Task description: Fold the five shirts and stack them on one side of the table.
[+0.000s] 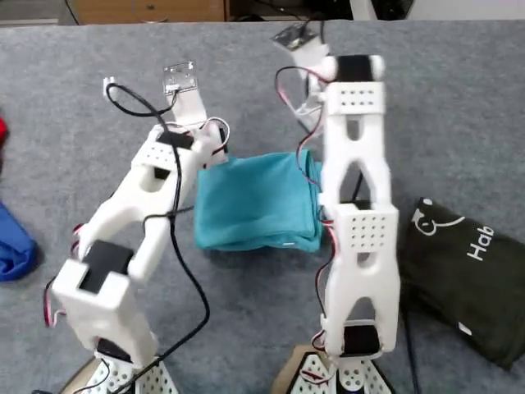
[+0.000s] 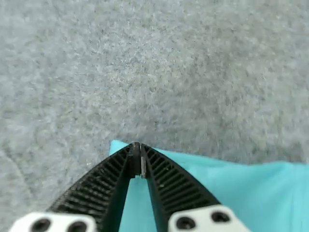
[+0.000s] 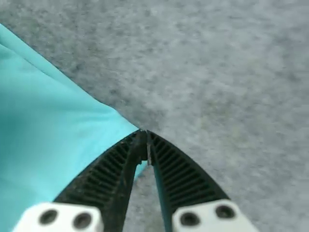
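Observation:
A folded teal shirt (image 1: 254, 205) lies on the grey table between my two arms. My left gripper (image 2: 136, 157) is shut with its tips pinching the shirt's (image 2: 231, 193) far left corner. At the far right corner of the shirt (image 3: 43, 121), my right gripper (image 3: 145, 145) is shut on the edge of the cloth. From the high view, the left gripper (image 1: 209, 160) and right gripper (image 1: 312, 160) sit low at those two corners, partly hidden under their arms. A black cloth (image 1: 459, 271) lies flat near the table's right edge.
A blue cloth (image 1: 12, 246) and a bit of red cloth (image 1: 2, 131) lie at the left edge. Bare grey table (image 1: 410, 123) stretches behind the teal shirt. Loose cables hang from both arms.

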Controlling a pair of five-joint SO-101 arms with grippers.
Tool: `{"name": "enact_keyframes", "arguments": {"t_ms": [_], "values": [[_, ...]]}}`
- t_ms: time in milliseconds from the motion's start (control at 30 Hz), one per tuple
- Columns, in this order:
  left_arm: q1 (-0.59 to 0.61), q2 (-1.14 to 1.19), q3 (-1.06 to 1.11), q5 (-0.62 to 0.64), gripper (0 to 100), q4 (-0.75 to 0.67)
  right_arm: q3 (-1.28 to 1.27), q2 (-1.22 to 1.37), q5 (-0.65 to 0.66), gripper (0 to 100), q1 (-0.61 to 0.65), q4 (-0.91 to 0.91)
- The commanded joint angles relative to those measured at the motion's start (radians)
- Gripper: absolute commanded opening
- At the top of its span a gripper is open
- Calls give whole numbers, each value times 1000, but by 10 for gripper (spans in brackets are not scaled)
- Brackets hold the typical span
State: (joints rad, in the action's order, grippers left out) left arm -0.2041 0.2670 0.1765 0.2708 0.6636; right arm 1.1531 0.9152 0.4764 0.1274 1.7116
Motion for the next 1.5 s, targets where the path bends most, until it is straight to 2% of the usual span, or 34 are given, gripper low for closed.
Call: {"name": "enact_keyframes", "arguments": {"t_ms": [0,167,600,767,933,1033,1233,1467], "values": [[-5,91,-172,15,18,104,48,15,-37,4,28,6],[0,200,-305,14,18,207,44,53,-38,4,30,11],[0,245,-333,14,18,201,51,262,-9,4,-154,-77],[0,245,-350,12,18,206,133,217,-9,4,-130,-52],[2,243,-376,12,18,216,288,180,-8,4,-108,52],[-2,245,-454,-58,18,315,328,159,-9,4,-114,75],[15,245,-580,-94,18,427,133,2,-9,4,-114,77],[28,252,-608,-121,18,477,-355,-389,37,4,-65,71]]}}
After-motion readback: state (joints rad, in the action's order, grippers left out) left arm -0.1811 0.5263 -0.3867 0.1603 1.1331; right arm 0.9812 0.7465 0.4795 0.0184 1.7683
